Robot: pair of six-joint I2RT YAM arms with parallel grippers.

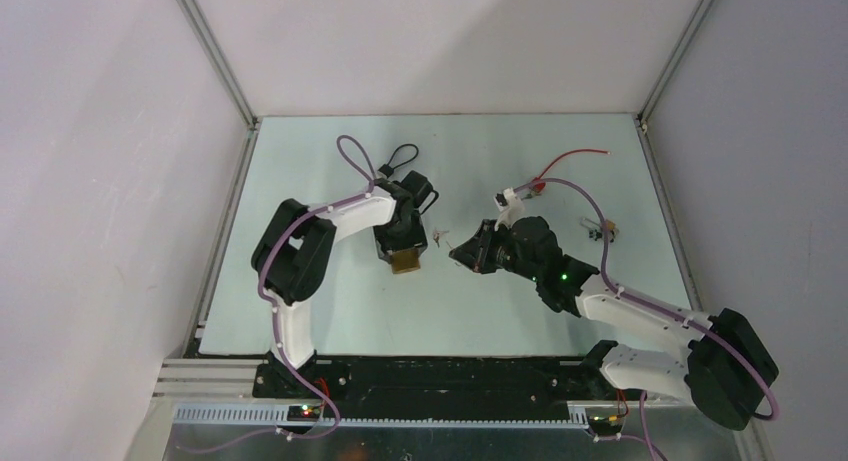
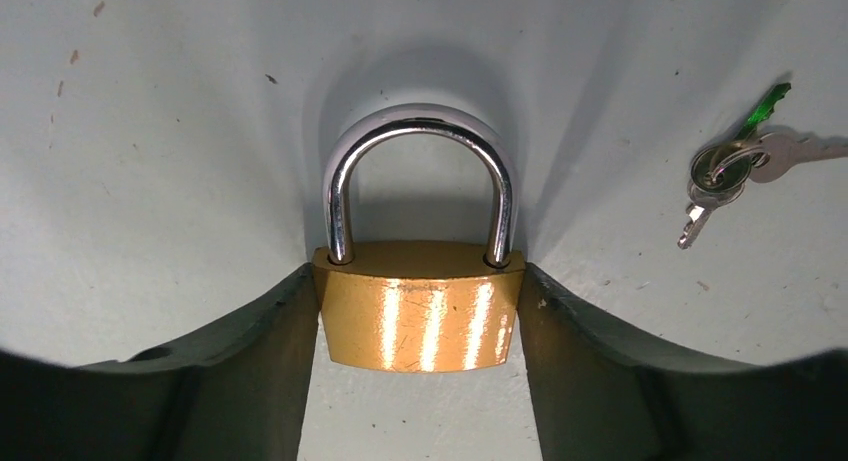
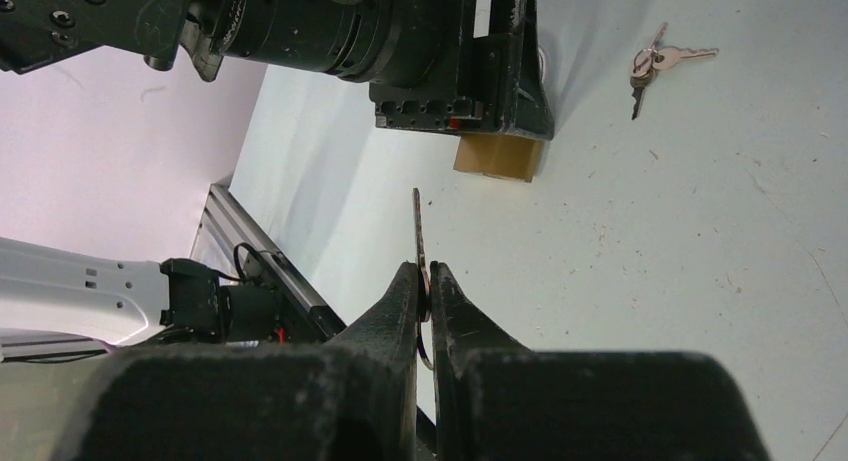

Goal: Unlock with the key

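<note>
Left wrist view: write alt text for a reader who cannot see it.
A brass padlock, its steel shackle closed, lies on a pale table between the two dark fingers of the left pincer, which touch its sides. A small bunch of keys lies apart at upper right.

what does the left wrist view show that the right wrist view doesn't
Only the left wrist view: the steel shackle with both legs in the lock, the left jaws against the lock's sides, and a green piece on the spare keys. Only the right wrist view: a key pinched edge-on in the right jaws, pointing toward the lock. Both: the brass padlock body and the spare keys lying on the table.
</note>
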